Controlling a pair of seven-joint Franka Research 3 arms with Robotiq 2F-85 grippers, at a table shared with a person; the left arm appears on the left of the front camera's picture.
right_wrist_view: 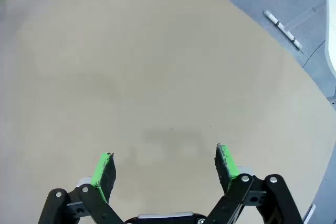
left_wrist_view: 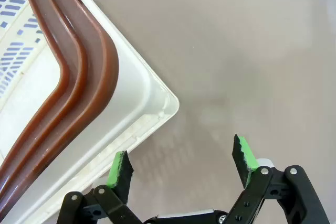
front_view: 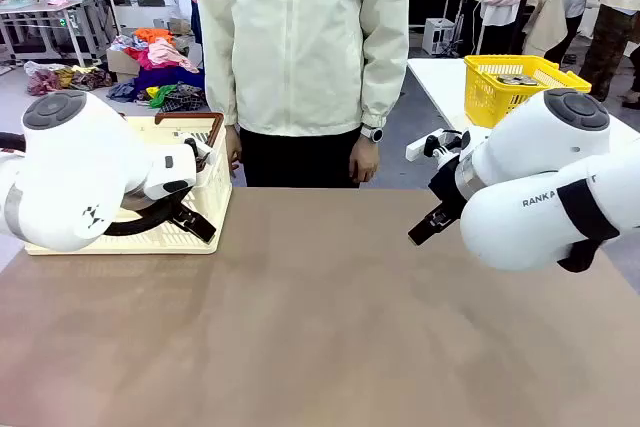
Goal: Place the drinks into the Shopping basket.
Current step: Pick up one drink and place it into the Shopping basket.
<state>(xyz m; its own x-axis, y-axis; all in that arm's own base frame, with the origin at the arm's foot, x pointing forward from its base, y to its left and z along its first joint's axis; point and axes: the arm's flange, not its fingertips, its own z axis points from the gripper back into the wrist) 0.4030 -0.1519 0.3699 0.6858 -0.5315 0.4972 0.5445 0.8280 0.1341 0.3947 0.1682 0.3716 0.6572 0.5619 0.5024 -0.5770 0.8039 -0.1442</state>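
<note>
- Shopping basket [front_view: 216,202] sits at the counter's [front_view: 320,327] far left corner, partly hidden behind the left arm [front_view: 75,167]
- left gripper [left_wrist_view: 181,157] hangs over bare counter just beside the Shopping basket's corner, jaws apart, nothing between them
- person [front_view: 300,47] stands at the far edge's middle, arms hanging down
- right gripper [right_wrist_view: 164,161] hangs over bare counter towards the right edge, jaws apart, holding nothing

The left arm [front_view: 70,167] hides much of the Shopping basket [front_view: 221,197], whose inside cannot be made out.
</note>
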